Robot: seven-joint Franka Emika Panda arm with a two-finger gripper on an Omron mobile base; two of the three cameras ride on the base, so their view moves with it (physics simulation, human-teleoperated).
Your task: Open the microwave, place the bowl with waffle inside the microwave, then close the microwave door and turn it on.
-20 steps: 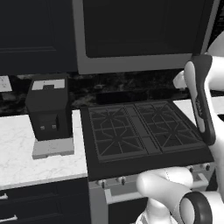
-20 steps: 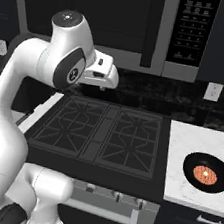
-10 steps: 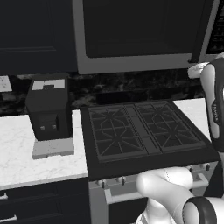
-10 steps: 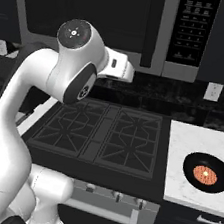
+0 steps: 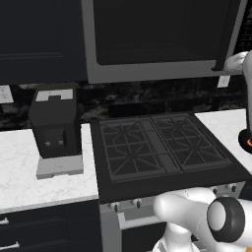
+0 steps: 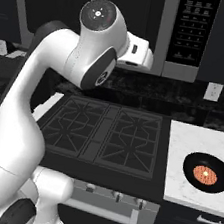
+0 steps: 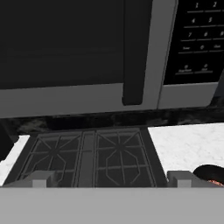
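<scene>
The microwave (image 5: 157, 34) hangs above the stove with its door (image 7: 61, 39) shut. A long dark bar handle (image 7: 133, 52) runs down the door's right side, next to the keypad (image 7: 197, 39). My gripper (image 7: 111, 180) is open, its fingertips (image 7: 40, 178) wide apart with nothing between them. It faces the microwave front from a short way off, level with the door's lower edge. The bowl with waffle (image 6: 207, 173) sits on the white counter right of the stove. Its rim also peeks in at the bowl's edge (image 7: 210, 173).
A black gas stove (image 5: 157, 147) lies below the microwave. A black coffee machine (image 5: 54, 128) stands on the left counter (image 5: 29, 177). Dark cabinets flank the microwave. A wall outlet (image 6: 214, 91) sits behind the right counter (image 6: 190, 143).
The arm has lifted and swung right, raising the hand from over the stove up towards the microwave front. The gripper stayed open. Bowl and door have not moved.
</scene>
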